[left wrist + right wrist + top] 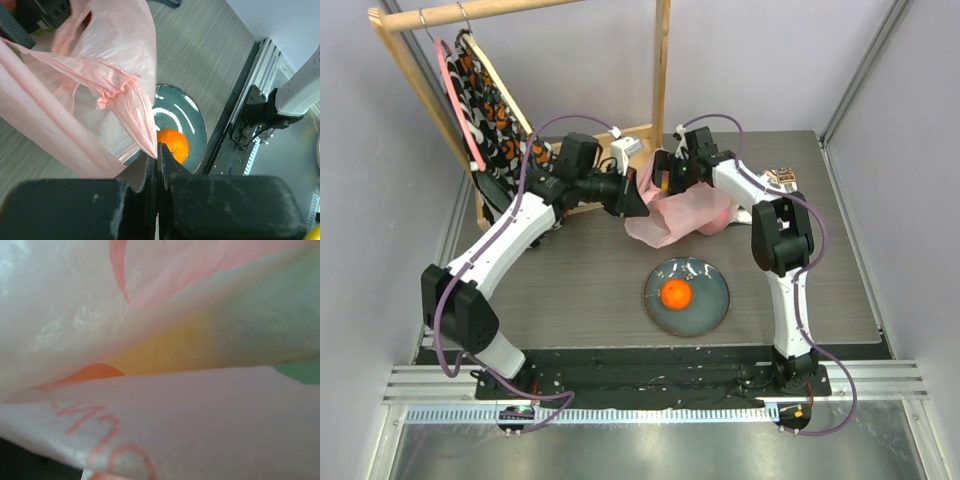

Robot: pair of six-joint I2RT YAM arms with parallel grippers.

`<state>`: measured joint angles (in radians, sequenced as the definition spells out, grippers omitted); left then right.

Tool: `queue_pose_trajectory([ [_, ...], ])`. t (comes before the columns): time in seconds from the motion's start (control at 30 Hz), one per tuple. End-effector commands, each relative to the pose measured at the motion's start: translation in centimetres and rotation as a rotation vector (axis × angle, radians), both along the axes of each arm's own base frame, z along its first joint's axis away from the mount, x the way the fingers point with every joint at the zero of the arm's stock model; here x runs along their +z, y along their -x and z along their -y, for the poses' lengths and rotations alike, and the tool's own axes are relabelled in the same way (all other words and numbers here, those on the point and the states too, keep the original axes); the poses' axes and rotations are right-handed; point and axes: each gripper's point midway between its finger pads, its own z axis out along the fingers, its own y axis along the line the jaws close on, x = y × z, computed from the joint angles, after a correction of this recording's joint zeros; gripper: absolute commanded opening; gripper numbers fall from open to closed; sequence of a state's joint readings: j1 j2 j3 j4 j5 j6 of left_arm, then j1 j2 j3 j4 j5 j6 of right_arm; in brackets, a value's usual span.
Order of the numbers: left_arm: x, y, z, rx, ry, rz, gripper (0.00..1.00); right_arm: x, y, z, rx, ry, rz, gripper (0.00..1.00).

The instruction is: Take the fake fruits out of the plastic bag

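Observation:
The pink plastic bag (675, 215) lies at the back middle of the table, its mouth held up. My left gripper (632, 197) is shut on the bag's edge; the left wrist view shows the jaws (157, 150) pinching a fold of the bag (100, 75). My right gripper (670, 172) is down in the bag's mouth, fingers hidden. In the right wrist view the bag's film (175, 430) covers the lens, with blurred yellow, orange and green shapes behind it. An orange (677, 294) sits on the dark plate (712, 305), also in the left wrist view (175, 144).
A wooden rack (660, 60) stands at the back left with a patterned cloth (490, 110) on a pink hanger. A small brown item (782, 178) lies at the back right. Grey walls close in both sides.

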<state>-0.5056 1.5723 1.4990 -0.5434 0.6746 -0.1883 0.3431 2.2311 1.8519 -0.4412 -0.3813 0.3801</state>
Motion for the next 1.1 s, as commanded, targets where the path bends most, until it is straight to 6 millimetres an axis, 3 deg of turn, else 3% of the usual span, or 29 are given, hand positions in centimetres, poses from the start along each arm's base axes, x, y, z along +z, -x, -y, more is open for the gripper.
queue_pose_trajectory([
  [0.0,0.4,1.7,1.0,-0.078,0.013,-0.008,0.0,0.8,-2.7,-0.7,-0.054,0.002,0.074,0.96],
  [0.13,0.7,1.6,1.3,-0.083,0.012,-0.004,0.0,2.1,-2.4,-0.4,-0.037,0.021,0.091,0.96],
  [0.2,0.7,1.4,1.2,-0.074,0.006,-0.002,0.0,3.7,-1.8,0.6,-0.033,0.03,0.094,0.96],
  [0.37,1.8,1.3,1.4,-0.03,0.046,-0.017,0.0,5.3,-1.0,3.0,-0.101,-0.001,0.061,0.98],
  [0.47,2.2,0.8,1.7,-0.015,0.063,-0.016,0.0,5.3,-0.5,2.7,-0.098,-0.033,0.05,1.0],
  [0.7,1.1,0.0,2.1,-0.005,0.052,-0.042,0.0,6.2,-1.0,2.7,-0.117,-0.048,0.073,1.0],
  [0.8,2.2,0.2,2.7,-0.025,0.106,-0.051,0.0,5.8,-1.6,2.6,-0.142,-0.053,0.065,1.0],
  [0.93,3.4,0.3,3.5,-0.051,0.137,-0.047,0.0,3.7,-2.9,1.9,-0.17,-0.039,0.053,1.0],
  [1.07,3.0,0.1,3.7,-0.05,0.132,-0.055,0.0,2.9,-4.0,0.2,-0.145,-0.038,0.073,1.0],
])
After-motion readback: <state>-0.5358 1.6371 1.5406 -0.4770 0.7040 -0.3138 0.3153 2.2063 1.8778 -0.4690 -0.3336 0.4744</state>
